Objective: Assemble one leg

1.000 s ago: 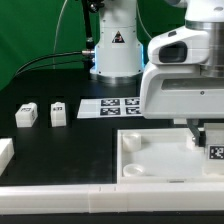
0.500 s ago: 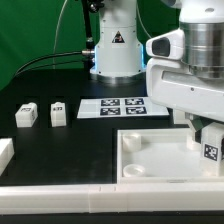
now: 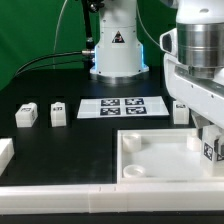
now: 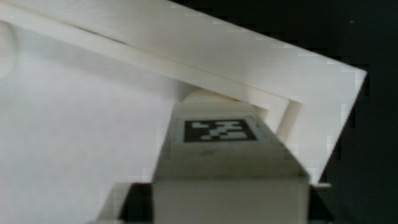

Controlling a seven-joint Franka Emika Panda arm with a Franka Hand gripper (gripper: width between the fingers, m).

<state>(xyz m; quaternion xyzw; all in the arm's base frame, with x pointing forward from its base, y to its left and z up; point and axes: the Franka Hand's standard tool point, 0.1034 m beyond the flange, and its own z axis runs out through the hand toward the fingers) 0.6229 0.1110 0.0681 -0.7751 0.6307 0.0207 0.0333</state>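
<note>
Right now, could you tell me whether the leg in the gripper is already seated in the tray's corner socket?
Cannot tell. The gripper holds the leg upright at the tray corner, but both views hide the leg's base.

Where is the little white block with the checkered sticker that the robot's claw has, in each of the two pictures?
Exterior view: the leg is at the far right edge, in the gripper, over the tray-like piece.
Wrist view: the leg fills the lower middle, marker facing the camera.
Shared landmark: the tray-like piece's raised rim, which runs beside the leg in both views.
</note>
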